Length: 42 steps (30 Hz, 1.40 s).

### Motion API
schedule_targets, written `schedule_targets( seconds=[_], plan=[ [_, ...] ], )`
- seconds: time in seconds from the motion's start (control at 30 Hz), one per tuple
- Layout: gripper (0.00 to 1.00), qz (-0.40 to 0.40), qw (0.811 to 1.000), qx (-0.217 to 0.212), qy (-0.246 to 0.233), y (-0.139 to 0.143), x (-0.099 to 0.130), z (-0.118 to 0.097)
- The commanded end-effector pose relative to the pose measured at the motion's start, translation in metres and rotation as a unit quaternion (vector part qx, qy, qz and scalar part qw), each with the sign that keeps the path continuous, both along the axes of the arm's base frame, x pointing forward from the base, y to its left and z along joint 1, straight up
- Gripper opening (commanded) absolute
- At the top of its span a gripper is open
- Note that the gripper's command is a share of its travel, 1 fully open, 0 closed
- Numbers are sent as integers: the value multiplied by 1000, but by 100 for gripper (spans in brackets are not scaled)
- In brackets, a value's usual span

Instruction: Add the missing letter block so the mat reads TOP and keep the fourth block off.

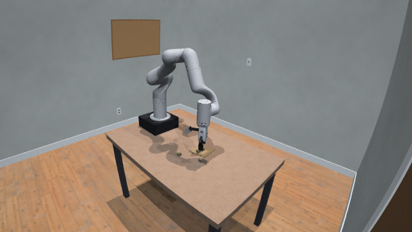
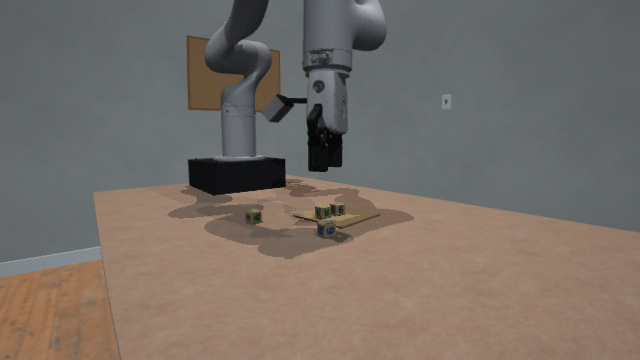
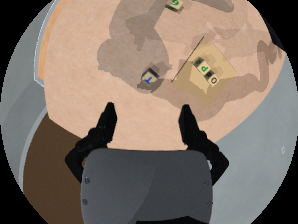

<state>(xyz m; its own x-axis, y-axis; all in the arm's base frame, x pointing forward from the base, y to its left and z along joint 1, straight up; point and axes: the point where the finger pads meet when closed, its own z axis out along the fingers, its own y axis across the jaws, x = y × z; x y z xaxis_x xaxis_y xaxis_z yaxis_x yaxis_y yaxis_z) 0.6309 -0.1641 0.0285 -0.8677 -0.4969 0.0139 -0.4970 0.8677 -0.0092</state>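
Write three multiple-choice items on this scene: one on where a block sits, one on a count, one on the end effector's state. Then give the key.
1. Where is the block with blue markings?
A. on the mat
B. on the table beside the mat's edge
C. between the fingers

2. How many blocks sit on the mat?
A. one
B. two
C. four

3. The end effector is:
A. open, holding nothing
B. shut on a block
C. shut on the mat

Key: 1 B, it rests on the table by the mat's edge; 2 B, two blocks stand side by side on it; 3 A, the fingers are spread apart above the table with nothing between them.
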Motion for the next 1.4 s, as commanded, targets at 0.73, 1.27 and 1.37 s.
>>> schedule_targets(
  seconds=[0.73,1.27,1.37],
  plan=[
    [100,309,951,8,0,0,1,-19],
    [100,426,905,8,1,0,0,-27],
    [63,426,905,8,1,0,0,-27]
  ],
)
